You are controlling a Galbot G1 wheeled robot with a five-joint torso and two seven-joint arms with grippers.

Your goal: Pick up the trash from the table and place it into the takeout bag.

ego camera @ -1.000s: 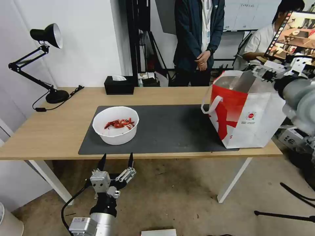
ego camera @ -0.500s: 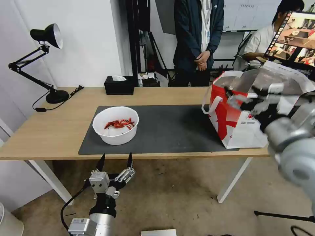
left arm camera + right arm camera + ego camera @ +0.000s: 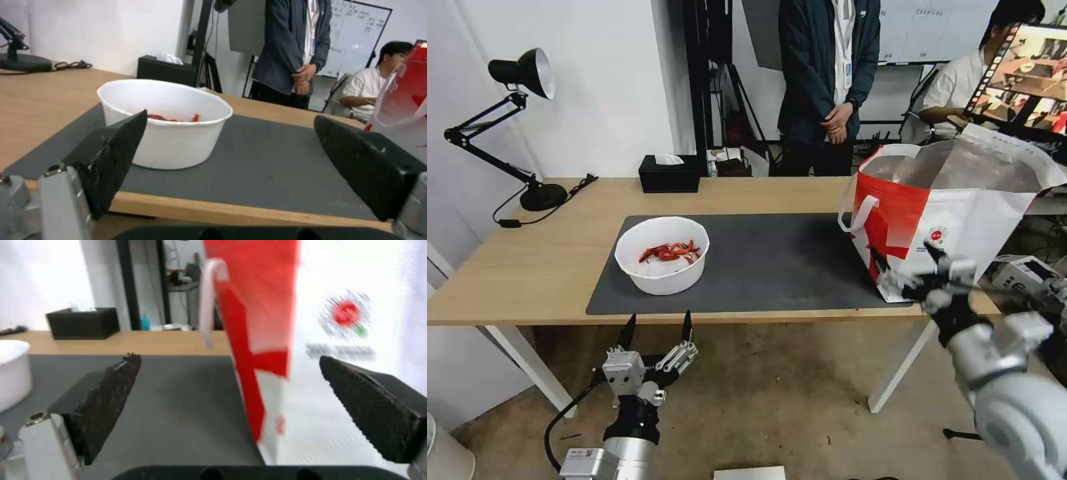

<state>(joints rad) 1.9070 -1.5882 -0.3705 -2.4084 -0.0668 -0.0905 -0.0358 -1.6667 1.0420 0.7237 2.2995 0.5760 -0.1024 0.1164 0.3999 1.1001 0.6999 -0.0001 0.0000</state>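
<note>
Trash on the counter [image 3: 547,267] is now one item that you can see: the white bowl [image 3: 662,254] with red peel scraps, standing on the left part of the dark mat [image 3: 774,267]. The takeout bag [image 3: 954,200] stands at the right end of the counter, its mouth open to the top.

Your left pincer [image 3: 656,328] waits above counter height, short of the front edge, just in front of the bowl, with its fingers wide apart and nothing between them. Your right pincer [image 3: 910,270] is low beside the front face of the bag, also spread apart and empty.

I judge that the step in hand is the reach for the bowl, not yet begun. The next move asks you to move the left pincer forward and down to the bowl, close it on the bowl rim, and keep the bowl level so the scraps stay inside.
</note>
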